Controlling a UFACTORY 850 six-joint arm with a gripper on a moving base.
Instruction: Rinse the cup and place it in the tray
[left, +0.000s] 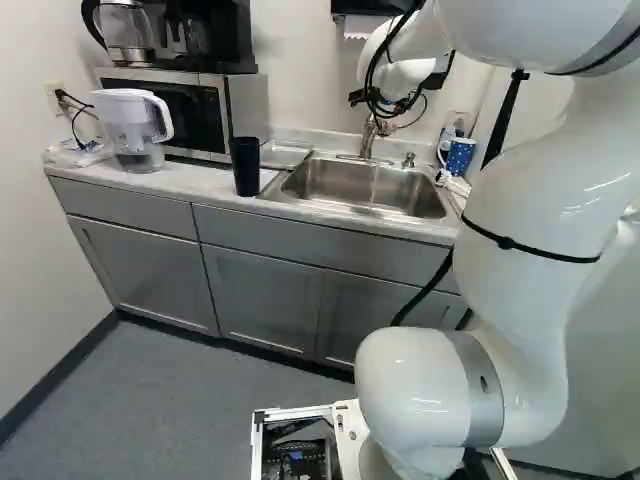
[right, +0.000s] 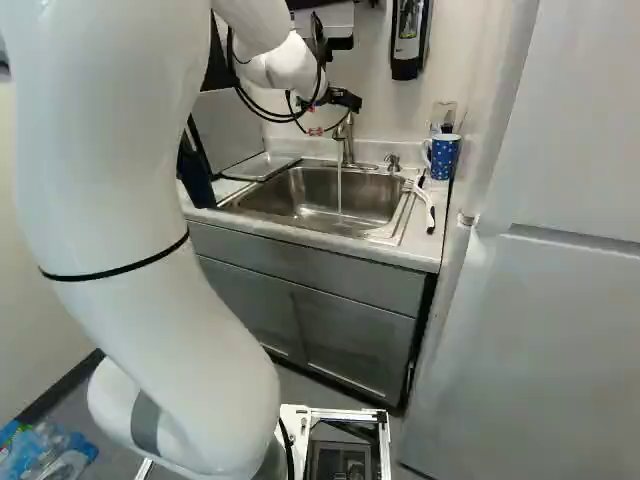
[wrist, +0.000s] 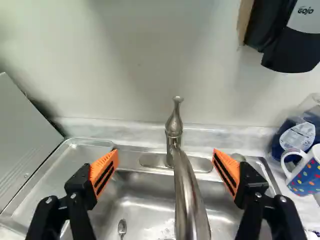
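My gripper (right: 326, 119) is above the back of the sink (right: 360, 220), by the faucet (right: 347, 145). In the wrist view the gripper (wrist: 166, 157) stands wide open, the faucet (wrist: 174, 130) showing between its orange pads, with nothing gripped. Water (right: 339, 190) runs from the spout into the sink. A tall black cup (left: 245, 166) stands upright on the counter, left of the sink in the left base view. The metal tray (wrist: 82, 148) lies beside the basin. On the basin's other side is a white-handled blue dotted mug (wrist: 306, 175).
A spoon (wrist: 122, 227) lies in the sink. A water pitcher (left: 135, 130) and a microwave (left: 200, 112) occupy the counter. A white-handled brush (right: 424, 200) lies beside the basin. A soap dispenser (wrist: 295, 42) hangs on the wall, and a blue bottle (wrist: 296, 136) stands behind the mug.
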